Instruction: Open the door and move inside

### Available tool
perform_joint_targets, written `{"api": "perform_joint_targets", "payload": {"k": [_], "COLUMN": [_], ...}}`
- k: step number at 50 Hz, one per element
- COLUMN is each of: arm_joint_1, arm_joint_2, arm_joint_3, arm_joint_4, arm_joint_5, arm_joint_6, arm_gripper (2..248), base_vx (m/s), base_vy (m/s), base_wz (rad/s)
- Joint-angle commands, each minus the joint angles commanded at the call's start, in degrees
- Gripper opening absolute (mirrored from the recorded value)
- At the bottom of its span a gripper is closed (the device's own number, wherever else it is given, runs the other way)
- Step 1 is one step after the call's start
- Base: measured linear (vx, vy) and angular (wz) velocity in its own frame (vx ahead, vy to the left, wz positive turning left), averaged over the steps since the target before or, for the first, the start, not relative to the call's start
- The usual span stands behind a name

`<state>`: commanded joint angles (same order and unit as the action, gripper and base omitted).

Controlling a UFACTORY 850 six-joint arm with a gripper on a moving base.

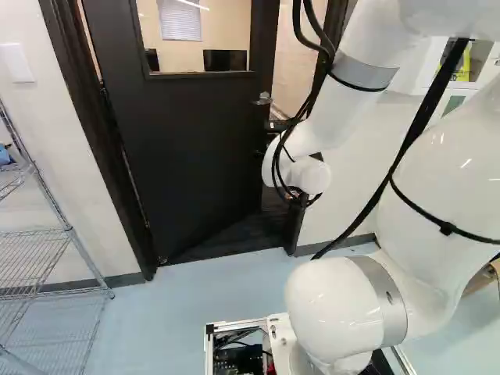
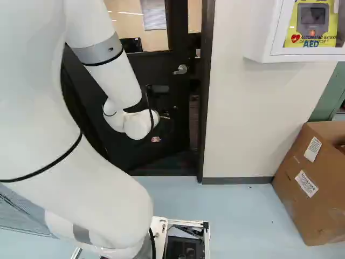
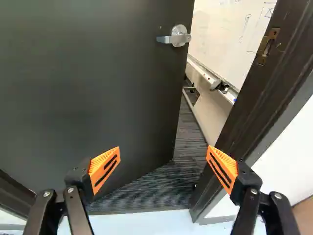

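In the right base view the gripper hangs before the dark door, partly hidden by the wrist. The wrist view shows the gripper open, its orange-padded fingers wide apart with nothing between them. Ahead, the black door stands ajar, swung away from its frame. Its silver lever handle is on the door's free edge, beyond the fingers and not touched. Through the gap between door and frame, dark striped flooring shows. The left base view has the door's window above the dark panel.
A wire shelf rack stands left of the doorway. Right of it, a white AED cabinet hangs on the wall, with a large cardboard box on the floor. Past the gap are a whiteboard and its tray.
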<state>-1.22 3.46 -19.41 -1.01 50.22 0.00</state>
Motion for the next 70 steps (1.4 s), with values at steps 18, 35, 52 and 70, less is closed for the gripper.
{"api": "perform_joint_targets", "payload": {"k": [18,35,52,70], "arm_joint_1": [0.0,0.0,0.0,0.0], "arm_joint_2": [0.0,0.0,0.0,0.0], "arm_joint_3": [0.0,0.0,0.0,0.0], "arm_joint_4": [0.0,0.0,0.0,0.0], "arm_joint_5": [0.0,0.0,0.0,0.0], "arm_joint_6": [0.0,0.0,0.0,0.0], "arm_gripper": [247,247,247,247], "base_vx": [0.068,0.08,0.094,0.114], "base_vy": [0.036,0.04,0.068,0.102], "base_wz": [-0.02,-0.15,-0.171,-0.165]}}
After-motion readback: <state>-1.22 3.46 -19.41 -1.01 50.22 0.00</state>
